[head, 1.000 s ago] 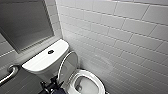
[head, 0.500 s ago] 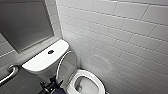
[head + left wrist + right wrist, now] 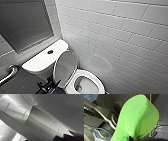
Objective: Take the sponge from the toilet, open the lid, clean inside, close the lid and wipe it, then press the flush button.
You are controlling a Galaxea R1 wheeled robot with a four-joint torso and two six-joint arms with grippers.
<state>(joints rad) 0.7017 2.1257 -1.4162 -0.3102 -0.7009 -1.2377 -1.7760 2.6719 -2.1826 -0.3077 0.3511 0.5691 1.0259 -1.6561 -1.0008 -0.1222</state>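
Note:
The white toilet (image 3: pixel 88 74) stands in the corner with its lid (image 3: pixel 64 65) raised against the tank (image 3: pixel 40 61). The bowl is open below it. The small dark flush button (image 3: pixel 50 52) sits in the middle of the tank top. My left gripper (image 3: pixel 49 84) is open, low beside the lid's left edge. In the left wrist view, glossy white toilet ceramic (image 3: pixel 41 125) is very close and reflects the wall tiles. In the right wrist view, the bright green sponge (image 3: pixel 136 119) sticks out from my right gripper (image 3: pixel 134 139), which is shut on its narrow end.
A white tiled wall (image 3: pixel 120 37) runs close along the toilet's right side. A metal grab bar (image 3: pixel 8 73) is fixed at the left, under a grey panel (image 3: pixel 22 22). Dark floor tiles (image 3: pixel 162 112) and my own base with a blue cable (image 3: pixel 102 129) lie under the sponge.

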